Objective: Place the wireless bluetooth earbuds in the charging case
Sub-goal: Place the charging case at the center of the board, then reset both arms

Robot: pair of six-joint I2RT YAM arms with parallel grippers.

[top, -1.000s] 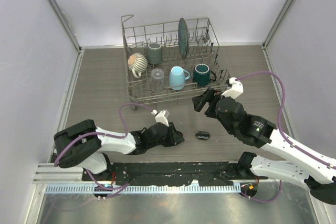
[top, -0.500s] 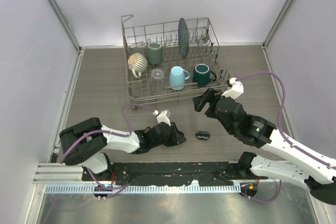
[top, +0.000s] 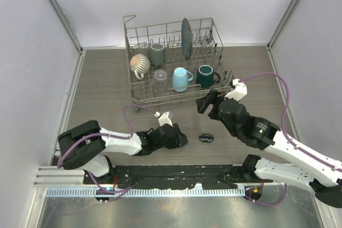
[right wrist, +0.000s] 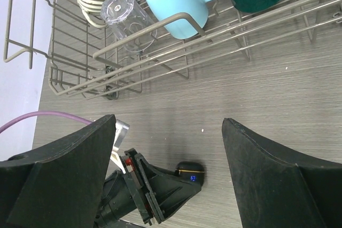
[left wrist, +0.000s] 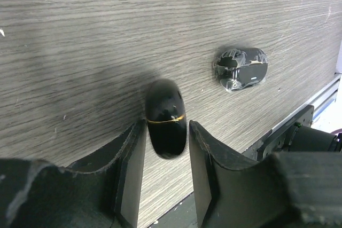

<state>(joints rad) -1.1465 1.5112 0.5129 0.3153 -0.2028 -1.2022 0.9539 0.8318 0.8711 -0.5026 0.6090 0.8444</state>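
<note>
The dish rack [top: 173,68] blocks the far middle of the table [top: 101,89]; bare wood runs open to its left and right; near, a small black oval case [top: 206,138] lies in the gap between the arms, just right of the left gripper [top: 183,140].

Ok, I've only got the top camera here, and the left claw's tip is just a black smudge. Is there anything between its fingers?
Observer: Yes. On the left wrist camera a glossy black oval case with a thin gold seam lies on the table between the fingers of the left claw; I can't tell whether it's clamped.
Operator: And the dark blob right of it?
Observer: Another black oval, wrapped in crinkly clear film, lying apart from the case.
Operator: Is the case powered?
Observer: The right wrist camera shows a small blue light on its end.
</note>
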